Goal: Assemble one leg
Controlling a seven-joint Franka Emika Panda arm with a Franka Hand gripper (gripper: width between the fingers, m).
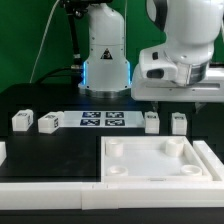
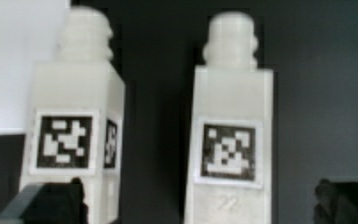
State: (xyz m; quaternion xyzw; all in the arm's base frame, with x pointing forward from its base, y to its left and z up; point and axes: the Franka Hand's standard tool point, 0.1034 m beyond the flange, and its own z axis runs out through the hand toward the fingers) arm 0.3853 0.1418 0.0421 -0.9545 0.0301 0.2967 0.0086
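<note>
Four small white legs stand on the black table: two at the exterior view's left [image 1: 20, 120] [image 1: 47, 122] and two at its right [image 1: 151, 121] [image 1: 178, 121]. My gripper [image 1: 172, 104] hovers just above the right pair. In the wrist view two legs stand side by side, each with a black-and-white marker on its face: one [image 2: 78, 110] and the other [image 2: 229, 120]. My gripper [image 2: 197, 205] is open and empty. Its dark fingertips [image 2: 51, 202] stand wide apart; the second leg lies between them and the first is beside one fingertip.
The large white square tray-like piece with corner sockets [image 1: 160, 172] lies in front of the right legs. The marker board [image 1: 101, 120] lies between the two pairs of legs. A white ledge [image 1: 50, 170] runs along the front. The robot base [image 1: 105, 60] stands behind.
</note>
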